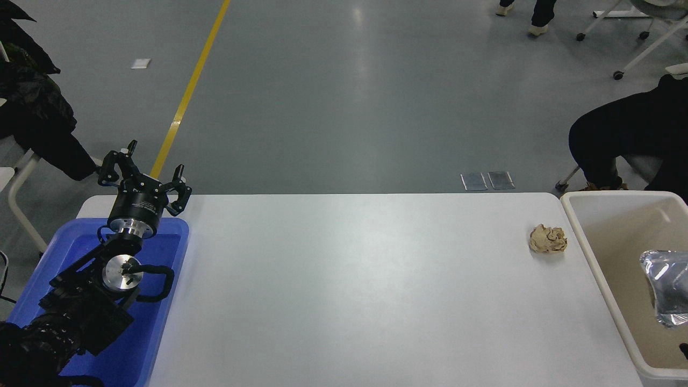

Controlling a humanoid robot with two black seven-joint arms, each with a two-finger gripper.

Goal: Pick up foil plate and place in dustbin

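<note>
The foil plate [668, 287], shiny silver and tilted, shows at the right edge within the outline of the dustbin [596, 252], a large cream tub with a beige interior at the table's right end. Part of the plate is cut off by the picture's edge. Whether it rests on the tub's floor or is held above it cannot be told. No right gripper shows; only a small dark sliver [683, 350] appears below the plate at the edge. My left gripper [144, 173] is parked at the lower left over the blue tray, its fingers spread open and holding nothing.
A crumpled tan paper ball [547, 238] lies on the white table [355, 290] just left of the dustbin. The blue tray [161, 322] sits under the left arm. A seated person in black [623, 134] is beyond the far right corner.
</note>
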